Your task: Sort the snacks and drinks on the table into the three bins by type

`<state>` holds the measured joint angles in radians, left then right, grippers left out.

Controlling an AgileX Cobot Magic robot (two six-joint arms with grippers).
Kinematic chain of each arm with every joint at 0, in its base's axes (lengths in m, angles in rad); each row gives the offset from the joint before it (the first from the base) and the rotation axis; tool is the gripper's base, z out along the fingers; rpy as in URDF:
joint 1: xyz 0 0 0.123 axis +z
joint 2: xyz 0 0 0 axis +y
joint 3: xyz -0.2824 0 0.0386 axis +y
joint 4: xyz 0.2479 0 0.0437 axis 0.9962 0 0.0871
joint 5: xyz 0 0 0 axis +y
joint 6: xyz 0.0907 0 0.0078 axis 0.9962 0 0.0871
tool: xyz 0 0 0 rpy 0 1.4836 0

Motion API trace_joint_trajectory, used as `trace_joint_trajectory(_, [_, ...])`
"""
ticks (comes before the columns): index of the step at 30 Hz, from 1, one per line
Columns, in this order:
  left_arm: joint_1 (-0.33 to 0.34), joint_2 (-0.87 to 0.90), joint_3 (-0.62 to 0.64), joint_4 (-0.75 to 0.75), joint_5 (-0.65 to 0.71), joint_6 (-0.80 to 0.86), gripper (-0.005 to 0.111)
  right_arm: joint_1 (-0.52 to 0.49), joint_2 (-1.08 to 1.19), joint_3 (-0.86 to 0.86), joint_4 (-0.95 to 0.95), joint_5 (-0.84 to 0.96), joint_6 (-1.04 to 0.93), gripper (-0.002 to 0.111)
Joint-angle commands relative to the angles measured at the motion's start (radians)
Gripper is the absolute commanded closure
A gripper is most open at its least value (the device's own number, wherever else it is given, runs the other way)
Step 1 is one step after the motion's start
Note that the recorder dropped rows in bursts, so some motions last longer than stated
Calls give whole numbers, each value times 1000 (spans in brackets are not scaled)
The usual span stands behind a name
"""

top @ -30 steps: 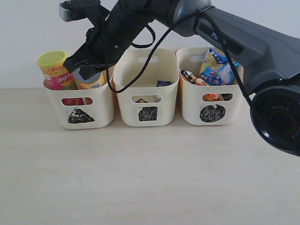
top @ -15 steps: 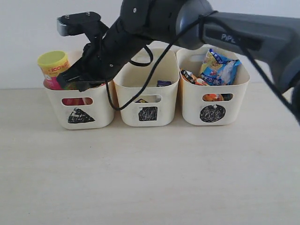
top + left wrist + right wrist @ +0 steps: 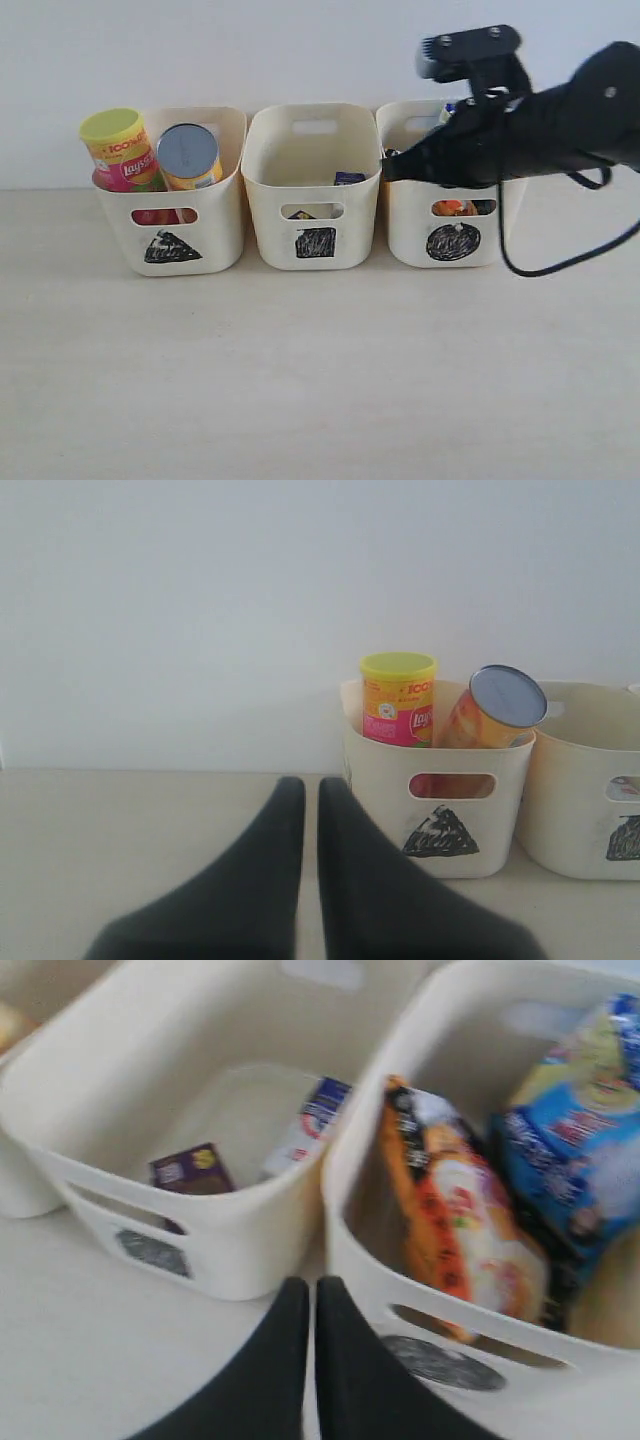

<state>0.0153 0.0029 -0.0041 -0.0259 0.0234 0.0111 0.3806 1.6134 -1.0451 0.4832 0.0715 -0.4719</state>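
Every item appears binned, so the sort looks to be at its close. At the left of the exterior frame, the cream plastic tub marked with a black triangle (image 3: 225,215) holds the pink chip tube with the yellow-green lid (image 3: 118,150) and the yellow-orange chip tube (image 3: 190,158), which leans beside it. The centre tub marked with a square (image 3: 270,190) holds the dark purple carton (image 3: 188,1170) and the blue-and-white carton (image 3: 310,1125). The right-hand tub marked with a circle (image 3: 405,225) holds the orange-black noodle packet (image 3: 455,1220) and the blue noodle packet (image 3: 570,1150). No snack or drink shows on the pale beige bench (image 3: 300,370).

The right arm's fingers (image 3: 275,1360) are pressed together and empty, hanging at the upper right of the exterior frame over the near rim of the circle tub. The left arm's fingers (image 3: 260,860) are likewise closed on nothing, high over the bench.

What remains is probably only a retreat: the right arm should lift clear without knocking the circle tub's rim.
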Motion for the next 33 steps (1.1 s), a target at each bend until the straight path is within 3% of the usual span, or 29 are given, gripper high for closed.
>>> trace_joint_trajectory(1, [4,-3,4,-12,-1,-2,102,-134,-106,161,12,-172,70,109])
trace_joint_trajectory(6, [4,-3,4,-12,-1,-2,102,-226,-230,354,7,-373,236,109])
trace_joint_trajectory(8, [4,-3,4,-12,-1,-2,102,-231,-291,470,5,-563,325,109])
trace_joint_trajectory(15, [4,-3,4,-12,-1,-2,102,-231,-439,749,-189,-957,582,109])
trace_joint_trajectory(19, [4,-3,4,-12,-1,-2,102,-231,-520,897,-315,-1123,606,109])
trace_joint_trajectory(24, [4,-3,4,-12,-1,-2,102,-231,-635,1045,-337,-1265,606,109])
trace_joint_trajectory(25, [4,-3,4,-12,-1,-2,102,-231,-651,1045,-337,-1288,606,109])
trace_joint_trajectory(33, [4,-3,4,-12,-2,-2,102,-231,-864,1045,-423,-966,594,109])
